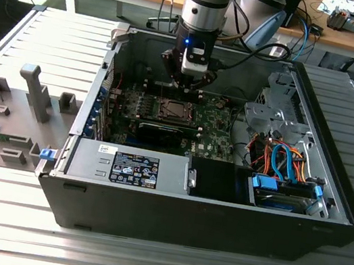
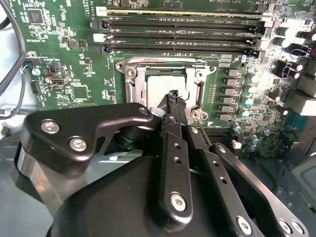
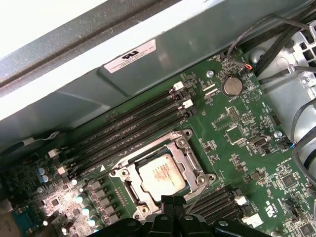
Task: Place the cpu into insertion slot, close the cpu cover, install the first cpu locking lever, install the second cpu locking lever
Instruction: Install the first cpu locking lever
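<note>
The cpu [image 3: 162,174] lies flat in the insertion slot [image 1: 175,110] on the green board, its dull silver top [image 2: 159,88] facing up. The silvery cpu cover [image 3: 185,148] lies down around it, with the chip showing through its window; in the second wrist view the cover's frame [image 2: 129,81] borders the chip. My gripper [image 2: 173,97] hangs just above the socket's near edge with its black fingers together and nothing visible between them. A thin wire lever [image 3: 196,193] runs past the fingertips [image 3: 173,202]. In the exterior view the gripper [image 1: 187,83] hovers over the socket inside the open case.
Long black memory slots [image 3: 128,133] flank the socket on the case-wall side. A power supply [image 1: 126,165], drive bays and coloured cables [image 1: 282,158] fill the case's front and the exterior view's right. A grey fixture [image 1: 1,115] stands outside on the slatted table.
</note>
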{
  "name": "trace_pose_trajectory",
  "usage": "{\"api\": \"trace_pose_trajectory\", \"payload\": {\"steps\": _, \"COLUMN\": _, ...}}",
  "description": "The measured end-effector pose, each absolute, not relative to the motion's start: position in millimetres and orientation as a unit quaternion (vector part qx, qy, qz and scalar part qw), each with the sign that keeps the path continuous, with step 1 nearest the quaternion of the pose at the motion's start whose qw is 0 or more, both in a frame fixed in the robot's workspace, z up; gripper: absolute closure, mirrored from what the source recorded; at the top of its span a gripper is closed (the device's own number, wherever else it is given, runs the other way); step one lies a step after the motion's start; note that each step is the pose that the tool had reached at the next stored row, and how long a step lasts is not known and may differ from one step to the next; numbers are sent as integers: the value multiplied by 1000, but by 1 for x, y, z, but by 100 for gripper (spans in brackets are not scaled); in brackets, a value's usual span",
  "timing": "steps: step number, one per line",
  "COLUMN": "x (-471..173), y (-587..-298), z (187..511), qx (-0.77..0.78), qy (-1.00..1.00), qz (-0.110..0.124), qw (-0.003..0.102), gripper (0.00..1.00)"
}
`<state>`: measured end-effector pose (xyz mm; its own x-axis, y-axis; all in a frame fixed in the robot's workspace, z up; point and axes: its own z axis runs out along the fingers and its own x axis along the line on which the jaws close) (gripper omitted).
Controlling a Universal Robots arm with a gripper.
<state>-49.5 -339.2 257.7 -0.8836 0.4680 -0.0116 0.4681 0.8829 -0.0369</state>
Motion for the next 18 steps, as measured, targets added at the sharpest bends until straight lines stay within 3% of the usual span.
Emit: {"api": "trace_pose_trajectory", "payload": {"steps": 18, "x": -49, "y": -339, "z": 258, "qx": 228, "qy": 974, "qz": -19, "qw": 1, "gripper": 89}}
